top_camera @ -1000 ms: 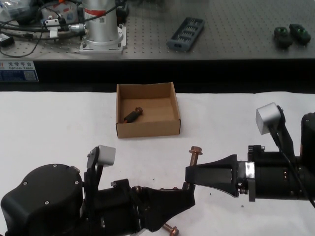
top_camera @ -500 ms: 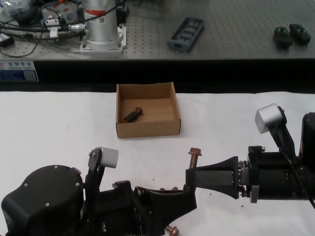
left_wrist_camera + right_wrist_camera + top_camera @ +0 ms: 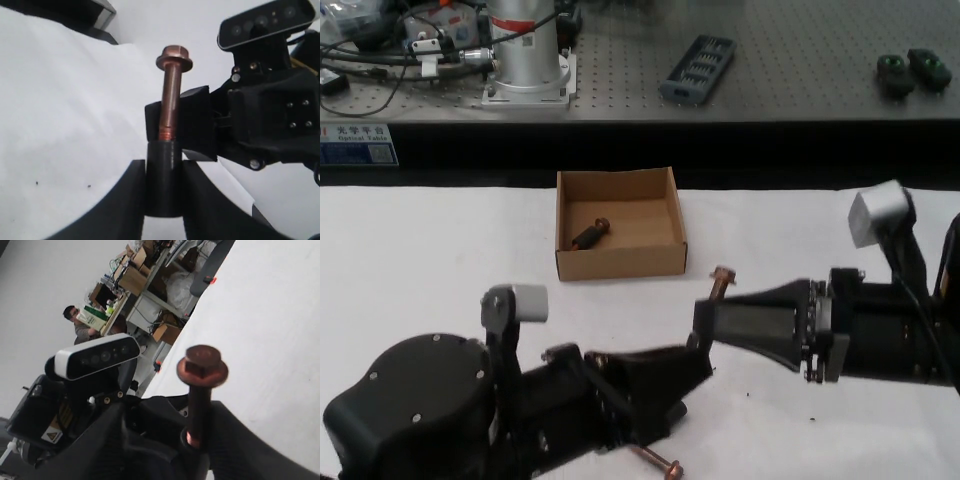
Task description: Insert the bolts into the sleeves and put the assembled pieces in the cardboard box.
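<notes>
My left gripper point(image 3: 163, 172), clamped on a sleeve point(image 3: 162, 192), meets the bolt point(image 3: 171, 95) pinched in my right gripper point(image 3: 704, 322), tip at the sleeve's mouth; one assembled piece point(image 3: 590, 235) lies in the cardboard box point(image 3: 620, 262), while a spare bolt point(image 3: 658, 462) waits on the bench point(image 3: 440, 250).

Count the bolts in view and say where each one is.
3. First bolt: in the right gripper, tip at the sleeve in the left gripper. Second bolt: sleeved, in the cardboard box. Third bolt: loose by the left arm. Others may be hidden.
</notes>
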`<state>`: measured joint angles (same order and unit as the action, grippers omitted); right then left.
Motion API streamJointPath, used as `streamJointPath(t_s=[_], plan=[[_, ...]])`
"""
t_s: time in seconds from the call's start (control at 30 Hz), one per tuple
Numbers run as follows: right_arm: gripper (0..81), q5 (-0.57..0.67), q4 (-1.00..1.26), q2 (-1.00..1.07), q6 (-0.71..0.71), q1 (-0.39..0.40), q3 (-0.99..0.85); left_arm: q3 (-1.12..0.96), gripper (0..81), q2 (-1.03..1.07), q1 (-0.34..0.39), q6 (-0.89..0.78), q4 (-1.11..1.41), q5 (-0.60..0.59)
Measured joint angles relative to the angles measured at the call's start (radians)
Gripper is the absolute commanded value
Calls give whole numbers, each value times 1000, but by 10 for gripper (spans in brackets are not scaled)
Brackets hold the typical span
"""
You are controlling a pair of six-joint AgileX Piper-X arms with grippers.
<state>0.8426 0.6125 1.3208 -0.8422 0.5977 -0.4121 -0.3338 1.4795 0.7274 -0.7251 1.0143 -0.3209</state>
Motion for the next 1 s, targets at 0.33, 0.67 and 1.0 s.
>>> streamJointPath(t_s=[0.33, 0.67, 1.0], plan=[[358, -65, 17, 0, -10, -27, -8, -116, 6, 105, 0, -3, 2, -14], [358, 164, -20, -23, -39, 5, 0, -150, 153, 180, -14, -8, 93, -22], [304, 214, -116, -46, 2, 5, 0, -153, 146, 180, -43, 63, 108, -18]])
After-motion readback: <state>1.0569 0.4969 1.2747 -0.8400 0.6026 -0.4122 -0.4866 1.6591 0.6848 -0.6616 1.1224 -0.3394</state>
